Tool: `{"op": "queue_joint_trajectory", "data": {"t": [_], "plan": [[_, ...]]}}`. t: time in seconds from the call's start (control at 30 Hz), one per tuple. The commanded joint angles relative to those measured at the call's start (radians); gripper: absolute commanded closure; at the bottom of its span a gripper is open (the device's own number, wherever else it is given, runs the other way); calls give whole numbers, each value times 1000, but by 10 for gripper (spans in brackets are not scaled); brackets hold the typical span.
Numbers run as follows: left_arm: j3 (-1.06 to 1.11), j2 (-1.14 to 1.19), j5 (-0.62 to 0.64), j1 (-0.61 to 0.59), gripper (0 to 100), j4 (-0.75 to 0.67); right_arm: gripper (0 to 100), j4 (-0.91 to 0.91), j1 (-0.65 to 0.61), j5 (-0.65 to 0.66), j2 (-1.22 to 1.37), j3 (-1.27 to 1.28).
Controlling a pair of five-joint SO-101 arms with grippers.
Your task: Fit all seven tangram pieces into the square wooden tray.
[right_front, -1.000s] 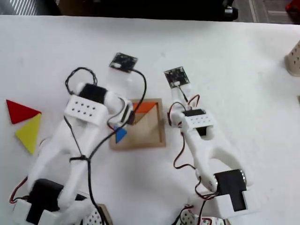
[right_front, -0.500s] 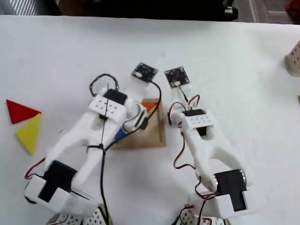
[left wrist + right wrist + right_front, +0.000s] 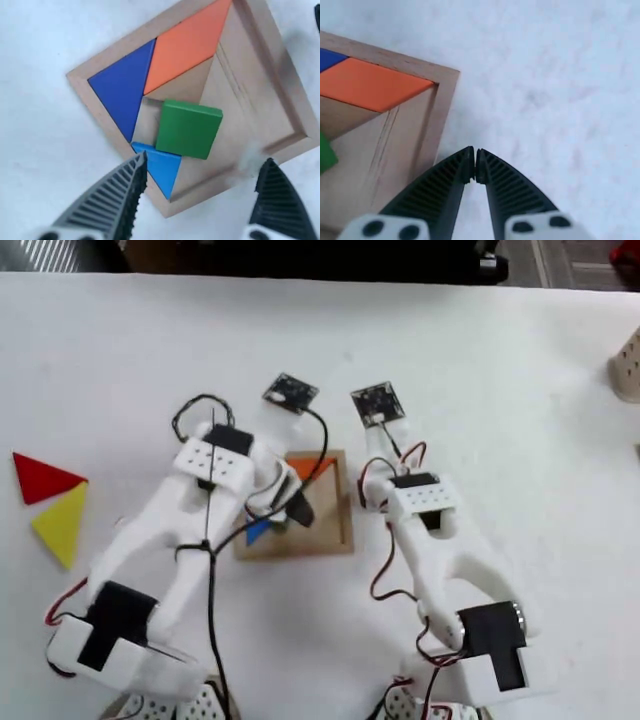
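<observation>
The square wooden tray holds a dark blue triangle, an orange parallelogram, a small light blue triangle and a green square lying askew, overlapping the light blue triangle. My left gripper hangs open just above the tray, its fingers either side of the green square and clear of it. In the high view it sits over the tray's left half. My right gripper is shut and empty, just off the tray's corner. A red triangle and a yellow triangle lie far left.
The white table stretches open at the back and to the right. A pale perforated object stands at the right edge. The right arm's body lies right of the tray, cables looping over both arms.
The left arm swung right over the tray, then drew back a little to the left. The right arm has stayed still.
</observation>
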Motion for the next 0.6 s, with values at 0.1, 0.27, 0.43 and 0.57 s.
{"op": "queue_joint_trajectory", "data": {"t": [0.1, 0.27, 0.43, 0.57], "plan": [[26, -254, -3, -114, 672, 81, 981, -18, 2, 12, -48, -32], [209, -461, -3, -183, 672, -52, 981, -18, 1, 12, -48, -32], [336, -476, 5, -262, 672, -265, 981, -10, -15, 12, -50, -28], [330, -375, 170, -325, 672, -364, 981, -4, -36, 12, -54, -18]]}}
